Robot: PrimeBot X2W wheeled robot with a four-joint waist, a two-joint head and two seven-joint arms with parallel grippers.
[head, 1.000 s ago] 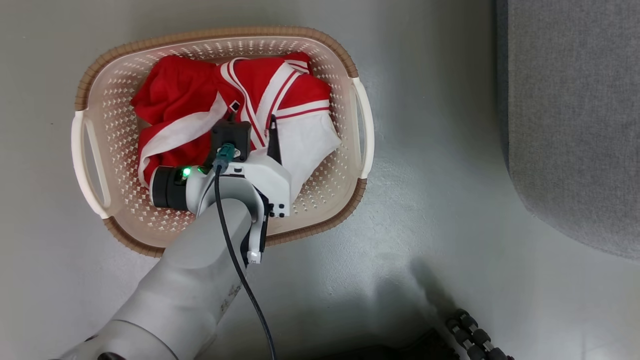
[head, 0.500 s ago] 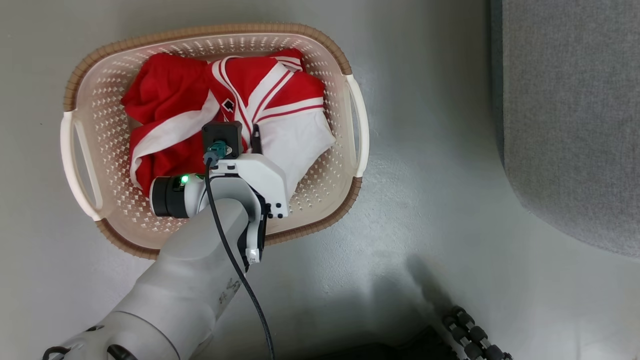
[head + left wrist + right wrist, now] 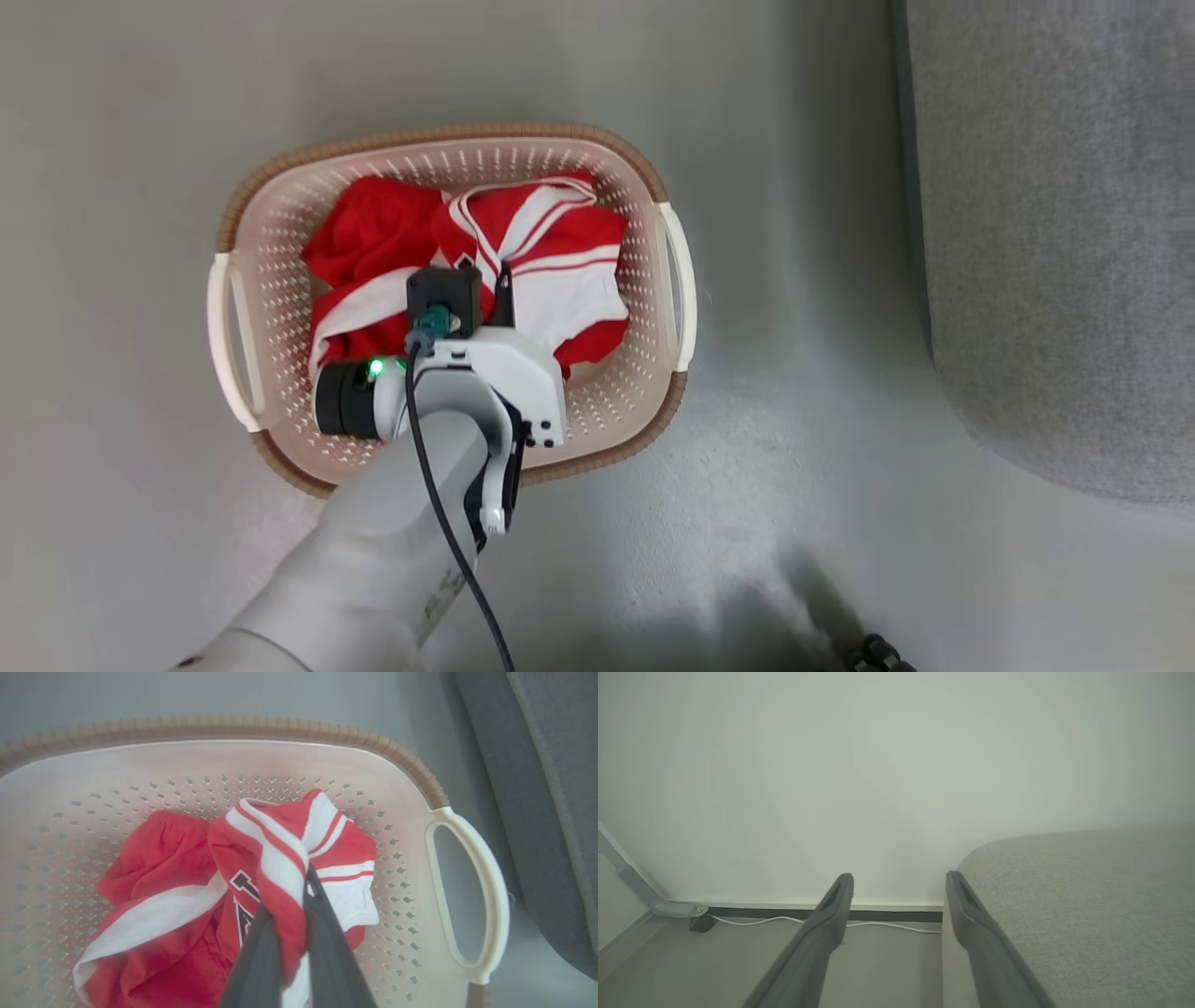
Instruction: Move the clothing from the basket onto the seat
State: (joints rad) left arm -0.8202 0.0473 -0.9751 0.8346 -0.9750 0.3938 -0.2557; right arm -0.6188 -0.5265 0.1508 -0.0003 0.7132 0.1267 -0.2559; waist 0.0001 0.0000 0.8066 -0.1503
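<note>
In the basket (image 3: 448,135) the clothing (image 3: 551,252) lies as one crumpled red-and-white heap, none of it yet on the seat (image 3: 1055,233). The left wrist view shows a striped fold of the clothing (image 3: 187,868) drawn up and pinched between the two dark fingers of the left gripper (image 3: 294,896), while the rest of the heap rests on the basket floor.

Change noted: a second ago the left gripper (image 3: 499,285) stood wide over the heap; it is now clamped narrow on that fold. The basket also sits smaller and lower in the head view, but the whole picture has shifted with it, so this is taken as camera movement, not basket movement.

Assessment: the grasp appears made, and the step in hand is the lift out of the basket. The grip takes a thin fold only. Whether the other red fabric beside it will follow, or is a separate garment, cannot be told.

The basket stands on the floor (image 3: 803,467), well apart from the seat, which lies to the robot's right. The carry will have to clear the rim and the handle on that side.

The right gripper (image 3: 899,882) is wide and holds nothing, pointing toward a wall with the seat (image 3: 1087,896) just beside it.
</note>
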